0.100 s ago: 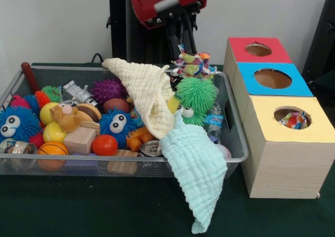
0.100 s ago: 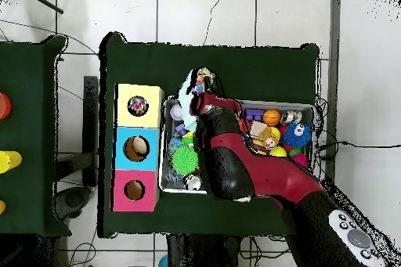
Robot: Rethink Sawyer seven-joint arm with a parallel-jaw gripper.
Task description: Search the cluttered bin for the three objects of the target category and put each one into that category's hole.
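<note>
As seen from the front, the wire bin (image 1: pixel 236 143) on the green surface (image 1: pixel 78 205) holds a dense jumble: blue fuzzy toys with googly eyes (image 1: pixel 116 123), a purple spiky ball (image 1: pixel 107 89), an orange ball (image 1: pixel 104 145), a wooden block (image 1: pixel 79 139), a can (image 1: pixel 151 148) and a green fuzzy toy (image 1: pixel 194 98). A cream cloth (image 1: pixel 146 96) lies over the middle and a pale blue cloth (image 1: pixel 196 169) hangs over the front rim. The gripper (image 1: pixel 191 56) is closed on a multicoloured patterned cloth (image 1: pixel 192 65), held high above the bin's front side. Beside the bin stand three boxes: red (image 1: pixel 238 46), blue (image 1: pixel 246 77) and yellow (image 1: pixel 261 114); the yellow hole shows a similar patterned item (image 1: pixel 294 121).

From overhead, the arm (image 2: pixel 235 162) covers the bin's middle; the fingers cannot be made out. The yellow box (image 2: pixel 125 95) again contains a patterned item (image 2: pixel 138 106).
</note>
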